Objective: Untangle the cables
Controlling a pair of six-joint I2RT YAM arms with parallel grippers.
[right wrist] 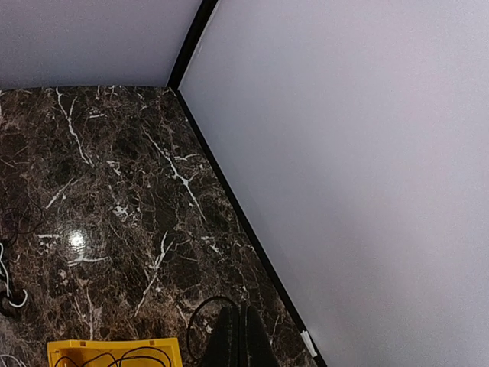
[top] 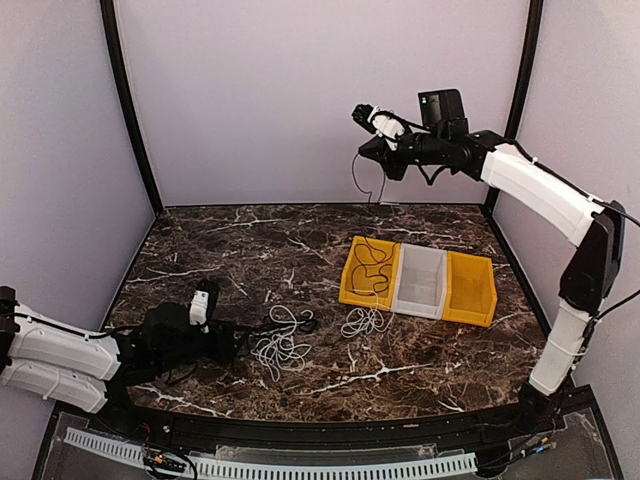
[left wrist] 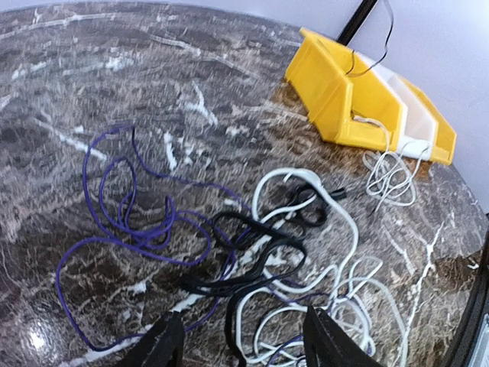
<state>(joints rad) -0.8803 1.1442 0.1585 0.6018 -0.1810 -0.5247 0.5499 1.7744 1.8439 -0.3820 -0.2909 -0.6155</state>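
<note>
Left gripper [left wrist: 244, 344] sat low on the table [top: 250, 240], jaws apart. The tangle [left wrist: 260, 252] of black, white and purple cables lay between and just ahead of its fingertips, ungripped. Right gripper [right wrist: 237, 336] was raised high, jaws pinched together on a thin black cable [top: 353, 178] that hung down into the left yellow bin [top: 350, 285]. A small white coil [top: 365, 322] lay just in front of the bins.

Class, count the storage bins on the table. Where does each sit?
3, in one row: a yellow bin leftmost with a black cable in it, a white bin in the middle, a second yellow bin rightmost. None seems hidden.
</note>
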